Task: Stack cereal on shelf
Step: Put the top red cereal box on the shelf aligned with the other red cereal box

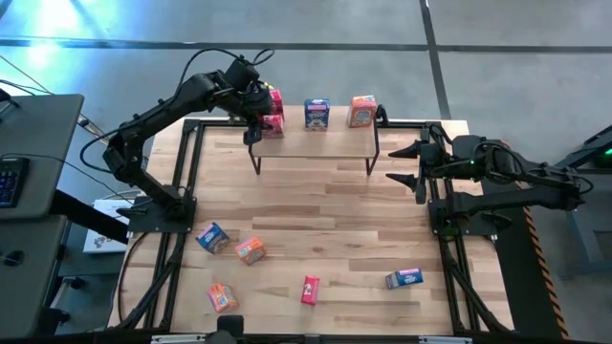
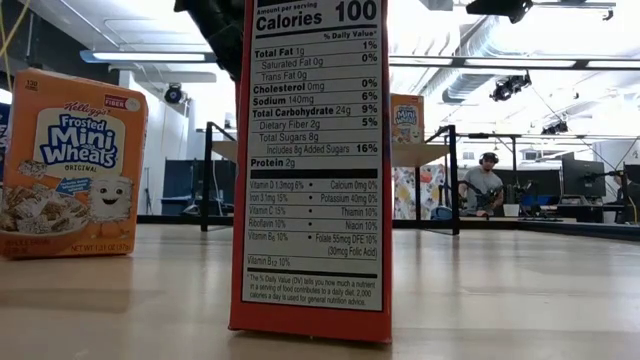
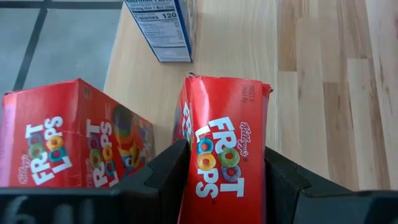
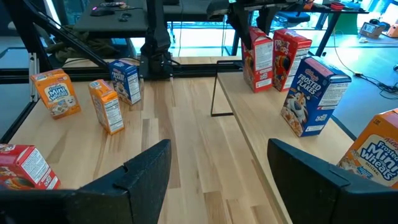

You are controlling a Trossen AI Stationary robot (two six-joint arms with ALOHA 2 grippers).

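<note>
The left gripper [image 1: 260, 120] is clamped on a red Froot Loops box [image 3: 225, 155], its 2 dark fingers [image 3: 163, 180] pressed against the box's sides. It holds the box at the left end of the shelf [image 1: 335, 141], just beside a second red Froot Loops box [image 3: 68, 134] already standing on the board. Farther along the same board stand a blue Frosted Flakes box [image 1: 317, 113] near the middle and an orange Frosted Mini Wheats box [image 1: 362, 110] at the right end.

The right gripper [image 1: 409, 163] waits off the shelf's right end with its fingers spread and nothing between them.

The shelf's light wooden board sits on thin black legs at the far edge of the wooden tabletop [image 1: 335, 215]. On the near part of the table lie 5 more boxes: a blue one [image 1: 211, 236], an orange one [image 1: 251, 250], another orange one [image 1: 222, 296], a red one [image 1: 310, 289] and a blue one [image 1: 404, 278]. In the low view the red box's nutrition panel [image 2: 315, 160] fills the middle of the picture and hides most of the shelf behind it, with an orange Mini Wheats box [image 2: 70, 165] beside it.

Around the table is grey floor [image 1: 478, 57]; a desk with a keyboard [image 1: 10, 177] stands to the left. In the room behind, a person [image 2: 485, 185] sits at a desk with monitors.
</note>
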